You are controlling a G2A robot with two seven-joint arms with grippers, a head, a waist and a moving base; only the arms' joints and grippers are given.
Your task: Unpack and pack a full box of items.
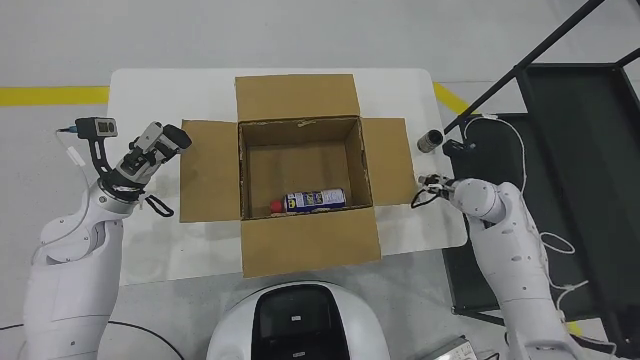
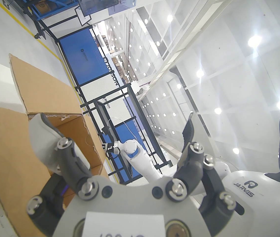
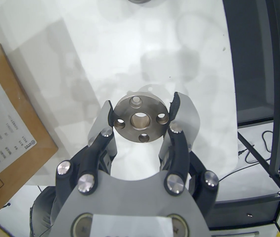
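- My right gripper [image 3: 142, 110] is clamped on a metal disc [image 3: 140, 120], one pad on each side of its rim. Gripping across the rim holds the flat face at a tilt.
- The disc sits at the table's [image 1: 150, 90] right edge, just beyond the box's [image 1: 300, 132] right flap. I cannot tell whether it rests on the surface or hangs just above it.
- My left gripper [image 2: 115, 124] has its jaws wide apart with nothing between them. It is beside the left flap and tilted up away from the table. My judgement is that it is parked clear so the opening stays free.
- All the flaps [image 1: 206, 169] are folded outward, which leaves the inside reachable from above.
- The can [image 1: 313, 199] lies on its side on the box floor, against the near wall.
- The metal cylinder [image 1: 431, 141] lies on the table near the disc, outside the box.
- Count: 1 box with 4 flaps open, 1 can inside, 1 disc held (4 small holes around 1 middle bore), and 1 cylinder on the table.
- Whether this is the unpacking or the packing stage, I cannot tell.
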